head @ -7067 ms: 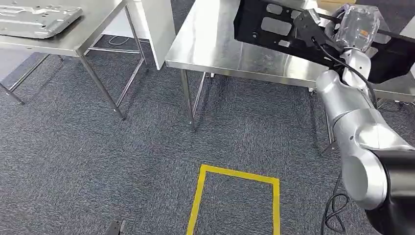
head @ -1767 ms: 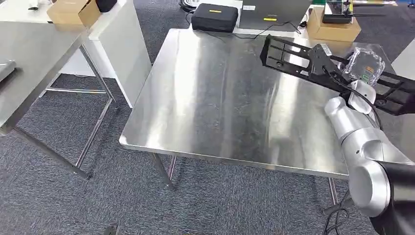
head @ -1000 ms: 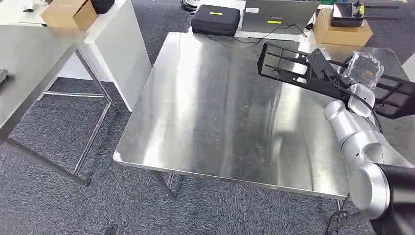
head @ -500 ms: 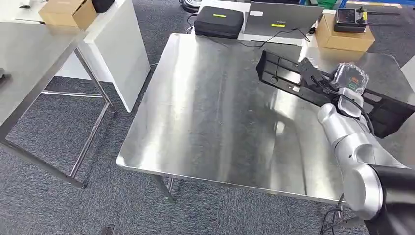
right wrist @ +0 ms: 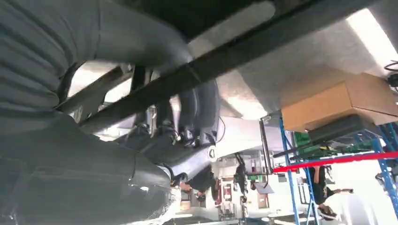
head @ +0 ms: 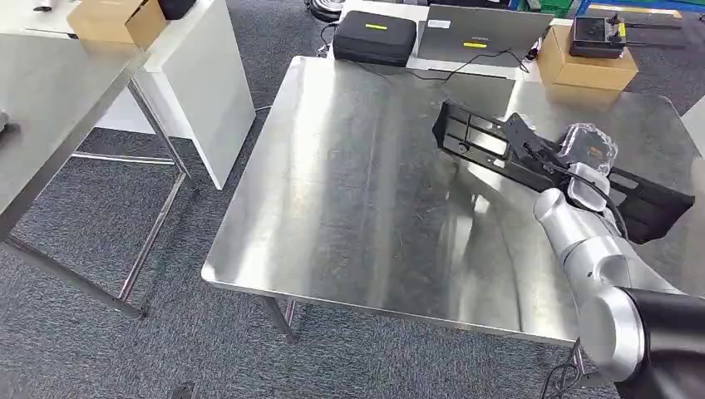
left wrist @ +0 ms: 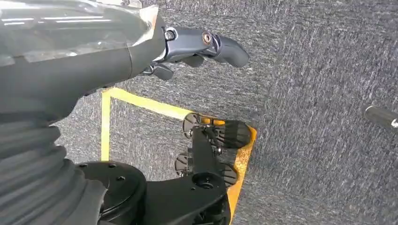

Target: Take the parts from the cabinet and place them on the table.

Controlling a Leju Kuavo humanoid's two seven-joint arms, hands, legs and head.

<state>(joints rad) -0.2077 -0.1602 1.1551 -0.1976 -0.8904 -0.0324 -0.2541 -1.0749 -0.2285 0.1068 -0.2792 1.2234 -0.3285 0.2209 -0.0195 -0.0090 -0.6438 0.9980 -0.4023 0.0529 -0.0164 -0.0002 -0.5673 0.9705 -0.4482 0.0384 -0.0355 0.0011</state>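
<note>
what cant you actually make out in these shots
- Right robot hand, head view: a clear cover hides how its fingers sit on the black part.
- Whether the part touches the table: head view cannot settle it.
- Part's shape, right wrist view: too close, bars cross the picture.
- Left robot hand, left wrist view: palm hidden by its own cover.

The steel table [head: 366,183] has a black frame part [head: 482,145] held over it.

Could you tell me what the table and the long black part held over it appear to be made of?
Table: likely stainless steel, brushed, with streaky mirror-like reflections. Black part: probably matte plastic or coated metal; dull, non-reflective, with cut-out openings. The right robot hand holds it.
</note>
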